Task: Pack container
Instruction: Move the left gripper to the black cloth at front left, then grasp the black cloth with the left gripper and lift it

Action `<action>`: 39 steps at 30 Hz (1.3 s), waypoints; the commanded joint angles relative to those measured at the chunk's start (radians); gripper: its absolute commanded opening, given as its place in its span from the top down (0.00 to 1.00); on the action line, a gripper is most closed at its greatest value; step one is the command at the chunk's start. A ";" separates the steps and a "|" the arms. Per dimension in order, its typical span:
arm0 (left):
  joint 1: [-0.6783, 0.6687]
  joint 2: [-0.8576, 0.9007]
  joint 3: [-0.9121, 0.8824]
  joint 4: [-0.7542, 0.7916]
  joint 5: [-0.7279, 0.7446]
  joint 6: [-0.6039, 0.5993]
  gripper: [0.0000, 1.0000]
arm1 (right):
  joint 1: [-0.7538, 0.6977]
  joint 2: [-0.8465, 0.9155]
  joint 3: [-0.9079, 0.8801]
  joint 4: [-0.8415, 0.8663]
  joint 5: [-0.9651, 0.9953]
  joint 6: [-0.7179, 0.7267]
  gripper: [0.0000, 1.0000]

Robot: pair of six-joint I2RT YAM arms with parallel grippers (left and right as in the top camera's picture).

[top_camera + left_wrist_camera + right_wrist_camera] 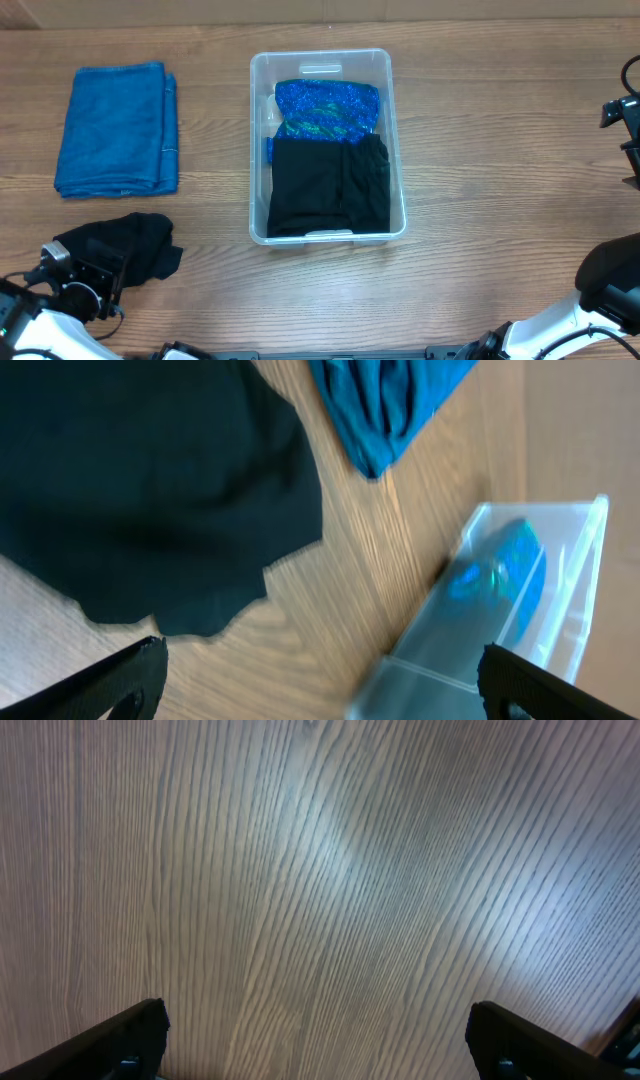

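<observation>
Two cloths lie on the wooden tabletop (480,120) at the far left. One is a blue towel (118,130), folded into a neat rectangle. Nearer the front edge is a crumpled black cloth (125,245).

The left tool (320,685) moves well above that black cloth. Its fingers (120,675) are spread wide with nothing held between them. In its wrist view the black cloth fills the upper left, apart from the fingertips.

Near the middle of the tabletop stands the container (258,150), upright and well apart from both cloths. It holds two items. A glittery blue fabric (327,108) with green streaks lies in the far half. A folded black garment (328,187) fills the near half and overlaps the blue fabric's lower edge. The far end of the base is bare.

At the right, the right tool (320,1040) is likewise released. Its fingertips show at the lower corners of its wrist view, gripping nothing, with plain wood grain beneath.
</observation>
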 commanded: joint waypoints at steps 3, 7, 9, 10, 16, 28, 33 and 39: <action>0.035 0.027 -0.086 0.122 -0.065 -0.059 0.00 | -0.002 -0.018 0.000 0.002 -0.002 0.004 0.00; 0.035 0.080 -0.086 0.176 -0.140 -0.070 0.00 | -0.002 -0.018 0.000 0.002 -0.001 0.004 0.00; 0.035 0.105 -0.086 0.196 -0.142 -0.077 0.00 | -0.002 -0.018 0.000 0.002 -0.002 0.004 0.00; 0.035 0.129 -0.086 0.202 -0.142 -0.087 0.00 | -0.002 -0.018 0.000 0.002 -0.002 0.004 0.00; 0.035 0.235 -0.087 0.263 -0.298 -0.153 0.00 | -0.002 -0.018 0.000 0.002 -0.002 0.004 0.00; 0.021 0.341 -0.088 0.487 -0.175 -0.188 0.00 | -0.002 -0.018 0.000 0.002 -0.002 0.004 0.00; -0.025 0.439 -0.088 0.580 -0.137 -0.230 0.00 | -0.002 -0.018 0.000 0.002 -0.002 0.004 0.00; -0.067 0.510 -0.088 0.629 -0.137 -0.247 0.00 | -0.002 -0.018 0.000 0.002 -0.002 0.004 0.00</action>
